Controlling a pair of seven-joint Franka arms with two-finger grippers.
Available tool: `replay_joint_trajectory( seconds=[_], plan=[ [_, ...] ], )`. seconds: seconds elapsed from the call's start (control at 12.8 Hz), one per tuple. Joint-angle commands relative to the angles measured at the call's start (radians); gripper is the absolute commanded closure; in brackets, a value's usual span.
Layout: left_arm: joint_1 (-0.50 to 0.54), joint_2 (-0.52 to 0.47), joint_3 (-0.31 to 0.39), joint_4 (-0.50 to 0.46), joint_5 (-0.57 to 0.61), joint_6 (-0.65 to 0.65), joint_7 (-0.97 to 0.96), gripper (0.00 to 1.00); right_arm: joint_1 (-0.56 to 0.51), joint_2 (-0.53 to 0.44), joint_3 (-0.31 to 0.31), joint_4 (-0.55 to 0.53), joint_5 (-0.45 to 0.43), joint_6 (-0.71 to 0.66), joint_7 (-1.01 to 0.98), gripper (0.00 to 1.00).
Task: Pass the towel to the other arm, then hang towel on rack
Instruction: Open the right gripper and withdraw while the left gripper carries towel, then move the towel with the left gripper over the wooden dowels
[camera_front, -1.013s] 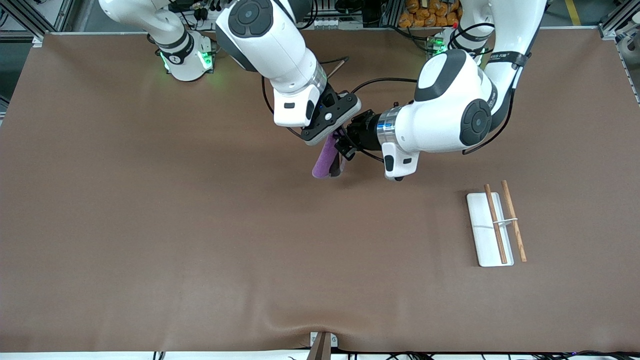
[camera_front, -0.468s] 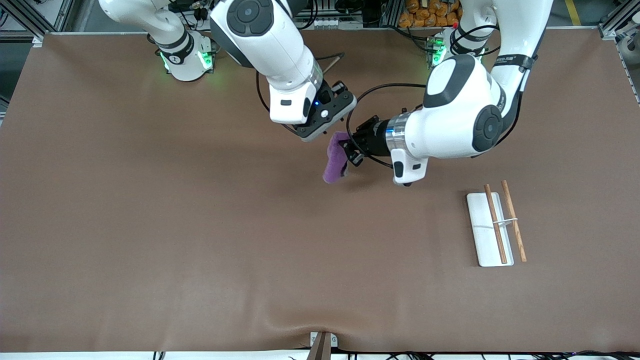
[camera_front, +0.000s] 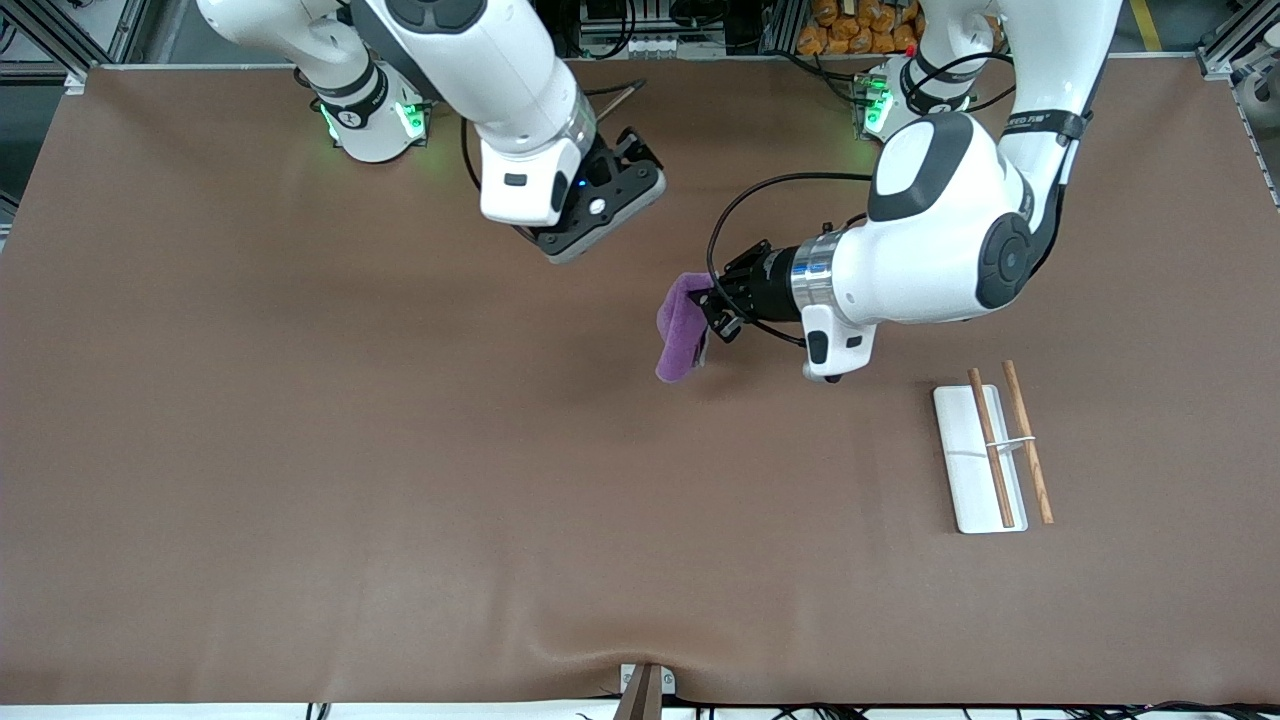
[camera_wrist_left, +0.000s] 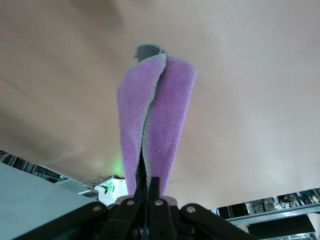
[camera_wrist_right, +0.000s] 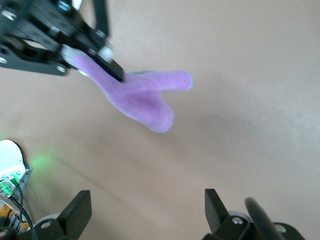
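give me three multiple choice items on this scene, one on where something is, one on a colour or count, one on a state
1. Where is the towel?
A. draped over the rack
B. hanging from the left gripper above the table
C. flat on the table

2. How many brown wooden rods does the rack have?
A. one
B. two
C. four

3. What state is the right gripper in?
A. open and holding nothing
B. shut on the towel
C. shut on a rod

Key: 1 B, the left gripper has its fingers shut on the towel's top edge and the cloth hangs free below it. 2 B, two parallel rods show on the white base toward the left arm's end of the table. 3 A, the right wrist view shows its fingers wide apart with only table between them.
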Motion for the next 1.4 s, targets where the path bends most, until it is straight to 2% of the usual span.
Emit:
replay_joint_trajectory(
  seconds=[0.0, 0.23, 0.39, 0.55, 0.78, 1.01, 1.32],
  plan=[
    [0.050, -0.032, 0.006, 0.026, 0.026, -0.011, 0.010, 1.00, -0.040, -0.016, 0.007, -0.017, -0.044, -0.029, 0.015, 0.00],
    [0.114, -0.062, 0.006, 0.026, 0.051, -0.035, 0.109, 1.00, -0.089, -0.024, 0.007, -0.035, -0.110, -0.071, 0.016, 0.00],
    [0.174, -0.062, 0.006, 0.026, 0.055, -0.076, 0.225, 1.00, -0.138, -0.047, 0.007, -0.078, -0.120, -0.076, 0.015, 0.00],
    [0.257, -0.051, 0.008, 0.025, 0.055, -0.119, 0.409, 1.00, -0.217, -0.079, 0.007, -0.135, -0.130, -0.074, 0.015, 0.00],
    [0.356, -0.024, 0.008, 0.020, 0.057, -0.152, 0.647, 1.00, -0.309, -0.110, 0.007, -0.138, -0.189, -0.121, 0.004, 0.00],
    [0.425, 0.018, 0.008, 0.022, 0.087, -0.155, 0.837, 1.00, -0.435, -0.137, 0.009, -0.141, -0.194, -0.183, -0.019, 0.00],
    [0.510, 0.058, 0.008, 0.022, 0.113, -0.155, 1.074, 1.00, -0.615, -0.250, 0.001, -0.248, -0.196, -0.189, -0.151, 0.00]
  ],
)
